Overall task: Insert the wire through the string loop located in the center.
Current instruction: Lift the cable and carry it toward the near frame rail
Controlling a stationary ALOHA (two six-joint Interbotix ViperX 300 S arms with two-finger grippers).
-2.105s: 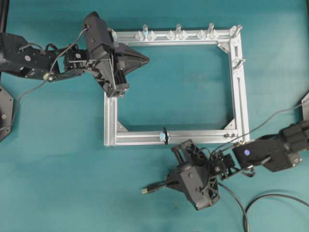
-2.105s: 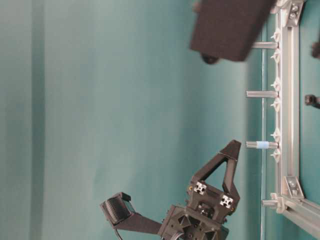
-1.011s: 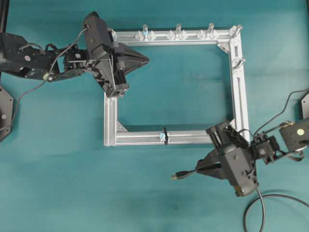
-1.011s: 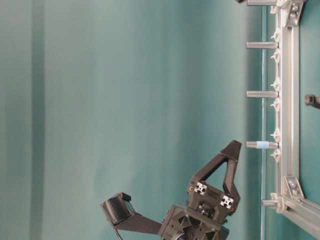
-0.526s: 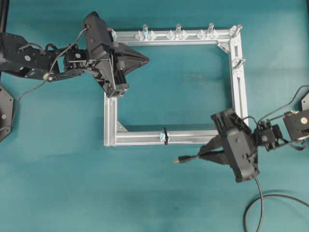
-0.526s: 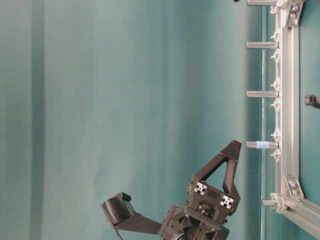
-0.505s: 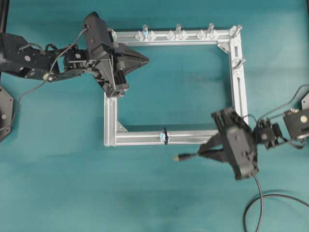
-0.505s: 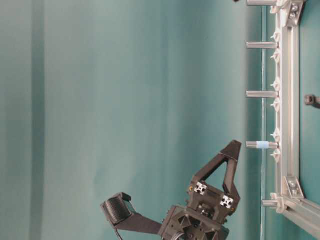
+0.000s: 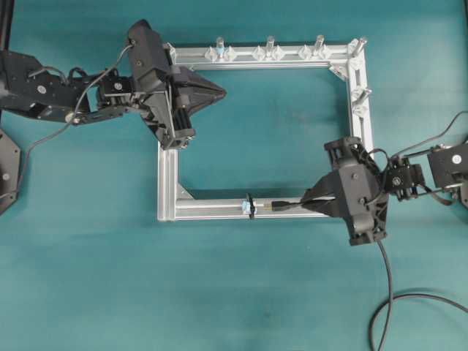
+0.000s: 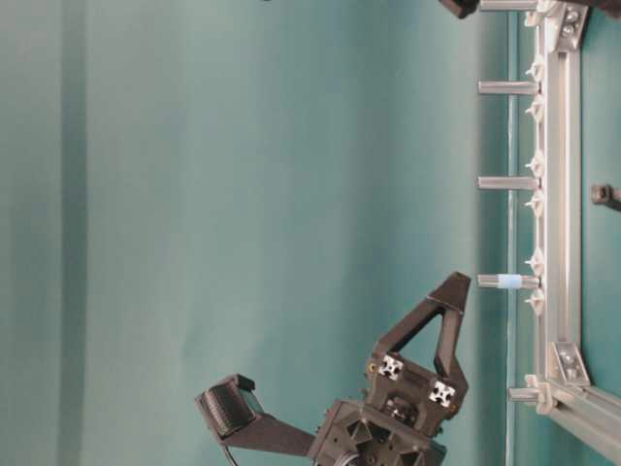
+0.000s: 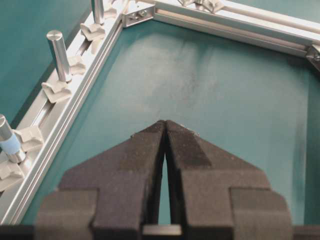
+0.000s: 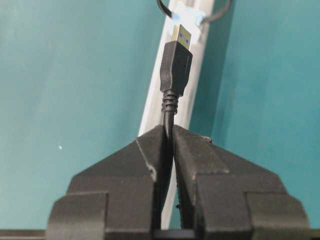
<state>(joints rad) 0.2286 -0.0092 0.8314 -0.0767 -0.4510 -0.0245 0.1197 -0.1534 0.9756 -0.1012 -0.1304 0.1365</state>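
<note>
Right gripper [image 12: 169, 131], closed on the wire [image 12: 172, 95] just behind its rigid plug; the cable looks light and limp. The string loop [image 9: 250, 205] lies at 12 o'clock of the plug tip in the wrist view. Left gripper [image 11: 164, 125] closed, empty.

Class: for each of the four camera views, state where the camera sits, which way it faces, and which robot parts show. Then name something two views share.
Overhead: above, looking down on the frame; both arms show.
Table-level: low, picture turned sideways, facing the frame's posts; the left gripper shows.
Left wrist: looks along its shut fingers into the frame.
Right wrist: looks along the right gripper, clamping the wire, toward the string loop.
Shared: overhead and right wrist both show wire and loop.
</note>
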